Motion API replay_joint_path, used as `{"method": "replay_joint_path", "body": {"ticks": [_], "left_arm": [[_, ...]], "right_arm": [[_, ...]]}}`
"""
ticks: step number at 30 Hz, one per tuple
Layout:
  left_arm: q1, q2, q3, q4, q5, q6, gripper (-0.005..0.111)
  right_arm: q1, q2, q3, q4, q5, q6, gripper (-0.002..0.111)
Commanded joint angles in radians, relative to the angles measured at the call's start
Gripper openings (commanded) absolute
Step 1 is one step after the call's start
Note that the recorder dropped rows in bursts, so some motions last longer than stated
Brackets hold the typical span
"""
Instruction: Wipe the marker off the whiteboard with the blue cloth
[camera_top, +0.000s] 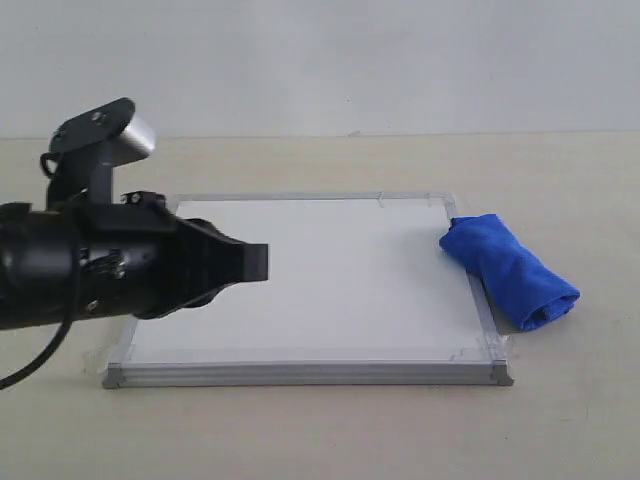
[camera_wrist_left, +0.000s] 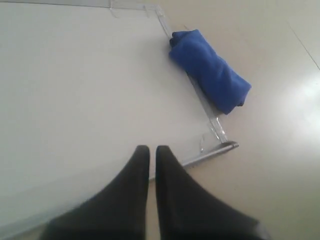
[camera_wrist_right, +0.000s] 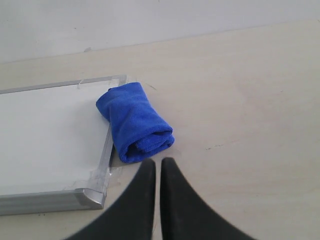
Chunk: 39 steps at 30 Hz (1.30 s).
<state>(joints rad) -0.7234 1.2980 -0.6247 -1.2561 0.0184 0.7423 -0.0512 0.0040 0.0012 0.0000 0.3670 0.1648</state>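
The whiteboard (camera_top: 330, 280) lies flat on the table, its silver frame showing in all three views (camera_wrist_left: 75, 90) (camera_wrist_right: 45, 135). No marker squiggle shows on its white surface; the left arm covers part of it. The rolled blue cloth (camera_top: 510, 270) rests across the board's right edge, partly on the table (camera_wrist_left: 210, 70) (camera_wrist_right: 136, 122). My left gripper (camera_top: 258, 262) hovers over the board's left part, shut and empty (camera_wrist_left: 152, 150). My right gripper (camera_wrist_right: 158, 163) is shut and empty, held above the table well away from the cloth; it is out of the exterior view.
The table (camera_top: 560, 400) is pale beige, with a white wall (camera_top: 350, 60) behind it. The left arm's black body and its grey camera housing (camera_top: 110, 140) stand over the board's left edge.
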Motion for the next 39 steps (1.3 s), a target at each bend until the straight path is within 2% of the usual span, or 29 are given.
{"method": "replay_joint_path", "body": {"ticks": [1, 7, 13, 18, 23, 26, 33, 39], "left_arm": [[-0.007, -0.129, 0.115, -0.011, 0.046, -0.019, 0.004], [-0.007, -0.204, 0.146, 0.002, 0.106, -0.004, 0.004], [-0.007, -0.244, 0.146, 0.016, 0.004, 0.013, 0.004], [0.007, -0.296, 0.146, 0.072, -0.010, 0.062, 0.004], [0.120, -0.455, 0.151, 0.096, 0.111, 0.120, 0.004], [0.188, -0.605, 0.193, 0.101, 0.125, 0.186, 0.004], [0.422, -0.942, 0.403, 0.101, -0.026, 0.197, 0.004], [0.582, -1.132, 0.504, 0.103, -0.084, 0.193, 0.004]], "right_arm": [[0.002, -0.004, -0.001, 0.000, -0.007, -0.006, 0.000], [0.002, -0.004, -0.001, 0.000, -0.007, -0.006, 0.000], [0.002, -0.004, -0.001, 0.000, -0.007, -0.006, 0.000], [0.002, -0.004, -0.001, 0.000, -0.007, -0.006, 0.000], [0.002, -0.004, -0.001, 0.000, -0.007, -0.006, 0.000], [0.002, -0.004, -0.001, 0.000, -0.007, -0.006, 0.000], [0.002, -0.004, -0.001, 0.000, -0.007, -0.006, 0.000], [0.002, -0.004, -0.001, 0.000, -0.007, -0.006, 0.000]]}}
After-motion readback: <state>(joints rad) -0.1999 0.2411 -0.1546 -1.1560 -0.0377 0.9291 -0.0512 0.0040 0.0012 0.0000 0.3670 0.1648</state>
